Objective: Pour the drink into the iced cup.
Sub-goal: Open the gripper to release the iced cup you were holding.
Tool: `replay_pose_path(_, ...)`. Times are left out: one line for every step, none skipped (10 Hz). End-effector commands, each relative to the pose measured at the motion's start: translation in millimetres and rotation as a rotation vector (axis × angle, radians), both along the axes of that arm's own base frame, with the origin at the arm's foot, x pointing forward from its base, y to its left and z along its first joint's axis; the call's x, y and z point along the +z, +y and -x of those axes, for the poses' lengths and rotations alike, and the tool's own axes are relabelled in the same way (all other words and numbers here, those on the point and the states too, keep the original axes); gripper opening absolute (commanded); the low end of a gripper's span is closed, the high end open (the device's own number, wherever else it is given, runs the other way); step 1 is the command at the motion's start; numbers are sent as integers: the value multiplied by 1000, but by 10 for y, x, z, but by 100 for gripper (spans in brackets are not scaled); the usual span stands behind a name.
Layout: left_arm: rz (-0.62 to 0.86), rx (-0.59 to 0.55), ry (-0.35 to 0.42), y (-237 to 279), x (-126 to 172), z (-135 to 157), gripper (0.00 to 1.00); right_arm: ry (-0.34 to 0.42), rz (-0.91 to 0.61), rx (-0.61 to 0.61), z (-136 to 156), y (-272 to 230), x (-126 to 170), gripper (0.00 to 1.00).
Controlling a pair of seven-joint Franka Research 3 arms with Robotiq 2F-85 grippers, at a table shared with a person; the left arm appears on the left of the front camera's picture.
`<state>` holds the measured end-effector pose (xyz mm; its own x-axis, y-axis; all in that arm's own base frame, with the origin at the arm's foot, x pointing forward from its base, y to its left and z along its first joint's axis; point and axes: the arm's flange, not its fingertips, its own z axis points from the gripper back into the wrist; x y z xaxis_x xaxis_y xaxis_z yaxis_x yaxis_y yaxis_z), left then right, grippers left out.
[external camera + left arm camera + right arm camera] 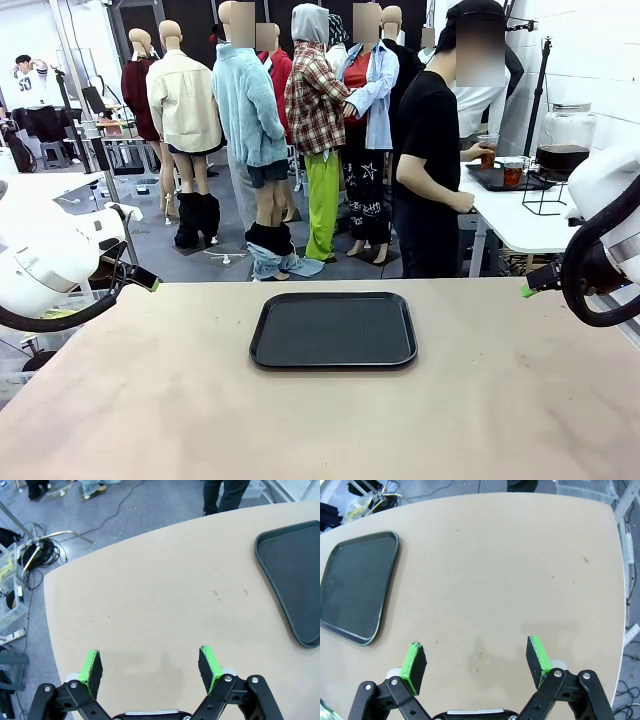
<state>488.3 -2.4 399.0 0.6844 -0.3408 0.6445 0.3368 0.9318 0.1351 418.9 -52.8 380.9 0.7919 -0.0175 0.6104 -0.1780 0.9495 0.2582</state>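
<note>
i see a black tray (333, 330) lying flat near the middle of the table (150, 400), with nothing on it. my left gripper (150, 667) hangs over bare tabletop with its jaws spread wide and nothing between the green pads (91, 666); the tray's corner sits off to one side in that wrist view, well apart from the fingers. my right gripper (476, 662) is the same: jaws wide, nothing held, bare table under it, the tray off to the side and apart from it. in the front view both arms sit back at the table's two sides, away from the tray. the drink (562, 158) is on a white side table (520, 225) behind and to the right, dark liquid low in a big glass jar. a person (432, 150) in a black shirt stands at that side table, holding a cup (487, 152) of reddish liquid. another cup (512, 173) stands on a dark tray there
</note>
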Motion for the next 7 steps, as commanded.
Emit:
replay_pose_path(6, 8, -13, 4, -37, 14, 100, -10, -1, 5, 7, 4, -19, 100)
replay_pose_path(6, 8, -13, 4, -37, 14, 100, -10, -1, 5, 7, 4, -19, 100)
replay_pose_path(6, 8, -13, 4, -37, 14, 100, -10, -1, 5, 7, 4, -19, 100)
replay_pose_path(6, 8, -13, 4, -37, 14, 100, -10, -1, 5, 7, 4, -19, 100)
replay_pose_path(6, 8, -13, 4, -37, 14, 100, -10, -1, 5, 7, 4, -19, 100)
replay_pose_path(6, 8, -13, 4, -37, 14, 100, -10, -1, 5, 7, 4, -19, 100)
replay_pose_path(6, 8, -13, 4, -37, 14, 100, -10, -1, 5, 7, 4, -19, 100)
